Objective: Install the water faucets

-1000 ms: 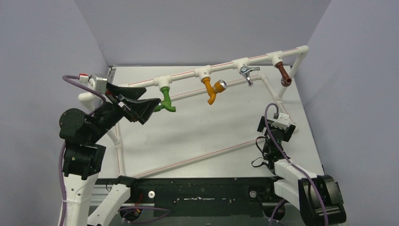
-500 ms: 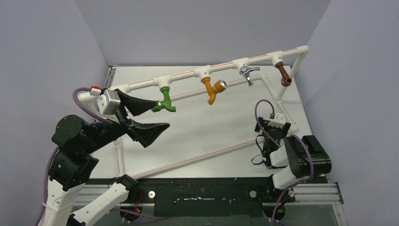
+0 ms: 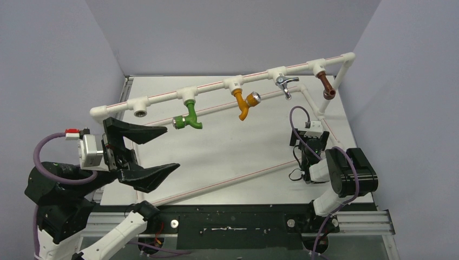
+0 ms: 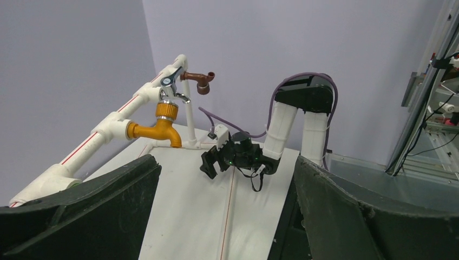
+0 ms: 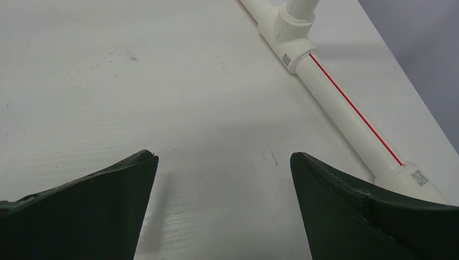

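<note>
1. Left gripper (image 3: pixel 172 147): jaws spread wide, nothing between them. It hangs on the near side of the white pipe rail (image 3: pixel 211 89), below the rail's left end, and looks to be standing clear of the fittings.
2. Right gripper (image 5: pixel 223 157): released and empty, low over the table (image 3: pixel 243 146) below the rail's right end, beside a lower frame pipe (image 5: pixel 346 103).
3. Chrome faucet (image 3: pixel 284 84): seated in a rail tee between the orange faucet (image 3: pixel 243 104) and the brown faucet (image 3: pixel 326 85), spout down. Judged installed.
4. Green faucet (image 3: pixel 189 116): in the rail tee left of the orange one.
5. End socket (image 3: pixel 140 113): leftmost on the rail, holds nothing. No loose faucet is visible.
</note>
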Robot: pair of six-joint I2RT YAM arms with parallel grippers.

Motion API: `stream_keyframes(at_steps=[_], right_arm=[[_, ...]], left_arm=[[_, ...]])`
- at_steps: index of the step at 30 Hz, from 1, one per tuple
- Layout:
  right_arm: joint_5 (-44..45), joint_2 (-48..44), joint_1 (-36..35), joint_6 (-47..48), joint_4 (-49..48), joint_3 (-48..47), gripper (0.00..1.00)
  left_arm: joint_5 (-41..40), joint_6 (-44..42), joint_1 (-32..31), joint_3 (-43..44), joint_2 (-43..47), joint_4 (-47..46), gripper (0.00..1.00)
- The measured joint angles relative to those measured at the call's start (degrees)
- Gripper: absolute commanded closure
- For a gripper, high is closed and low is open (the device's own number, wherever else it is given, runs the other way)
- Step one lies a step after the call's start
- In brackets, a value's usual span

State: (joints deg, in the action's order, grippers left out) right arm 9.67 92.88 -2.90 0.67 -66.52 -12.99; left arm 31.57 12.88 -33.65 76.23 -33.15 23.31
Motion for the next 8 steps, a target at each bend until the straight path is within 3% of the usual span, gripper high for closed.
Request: stream_keyframes(at_steps=[8], right_arm=[[-2.6,0.0,1.5,0.0,1.8,-1.4,0.00]], left_arm=[[0.7,0.4,1.2,-0.2,1.6,0.2,0.06]])
